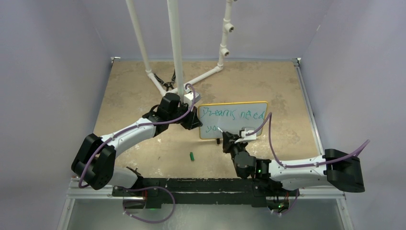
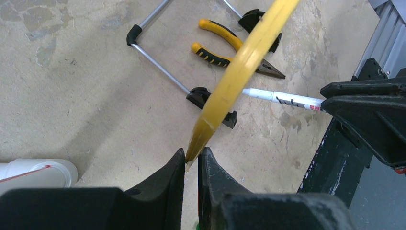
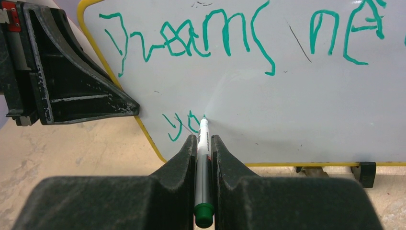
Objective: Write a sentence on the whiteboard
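Note:
The whiteboard (image 1: 239,125) stands tilted up near the table's middle, white with a yellow rim (image 2: 239,67). The sentence (image 3: 191,40) is in green: "Dreams need" on the top line and "yo" (image 3: 179,125) below it at the left. My left gripper (image 2: 191,155) is shut on the board's left edge (image 1: 194,117). My right gripper (image 3: 204,139) is shut on a white marker (image 3: 203,163) with a green end. The marker's tip touches the board just right of "yo". From above, the right gripper (image 1: 229,139) sits at the board's lower middle.
A green marker cap (image 1: 191,156) lies on the table in front of the board. A white pipe frame (image 1: 174,48) rises behind the left arm. Yellow-handled pliers (image 2: 225,45) and the board's metal stand (image 2: 158,67) lie behind the board. Purple walls enclose the table.

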`<state>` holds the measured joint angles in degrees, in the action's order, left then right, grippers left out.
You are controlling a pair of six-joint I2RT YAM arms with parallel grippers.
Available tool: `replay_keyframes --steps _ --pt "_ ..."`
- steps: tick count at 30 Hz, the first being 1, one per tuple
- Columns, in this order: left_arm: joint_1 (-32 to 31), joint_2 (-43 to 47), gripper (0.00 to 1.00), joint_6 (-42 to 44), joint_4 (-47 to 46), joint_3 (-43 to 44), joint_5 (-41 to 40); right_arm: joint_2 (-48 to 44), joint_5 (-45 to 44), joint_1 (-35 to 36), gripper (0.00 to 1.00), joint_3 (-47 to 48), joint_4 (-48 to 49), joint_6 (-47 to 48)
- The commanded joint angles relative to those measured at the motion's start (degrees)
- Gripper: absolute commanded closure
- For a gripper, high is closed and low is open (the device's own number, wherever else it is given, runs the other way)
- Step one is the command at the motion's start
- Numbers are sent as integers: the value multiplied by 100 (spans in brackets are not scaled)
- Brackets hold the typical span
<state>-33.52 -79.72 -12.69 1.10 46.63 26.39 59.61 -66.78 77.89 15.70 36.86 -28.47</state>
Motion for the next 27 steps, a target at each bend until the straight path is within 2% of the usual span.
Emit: replay_keyframes --steps 1,13,27 --pt "-23 27 100 3 -128 224 24 90 -235 -27 100 118 -91 -141" --pt "-17 27 100 9 -121 239 16 181 -412 -28 100 308 -1160 -975" --pt "-23 18 100 11 -120 236 6 -56 -835 -21 100 449 -1269 -904"
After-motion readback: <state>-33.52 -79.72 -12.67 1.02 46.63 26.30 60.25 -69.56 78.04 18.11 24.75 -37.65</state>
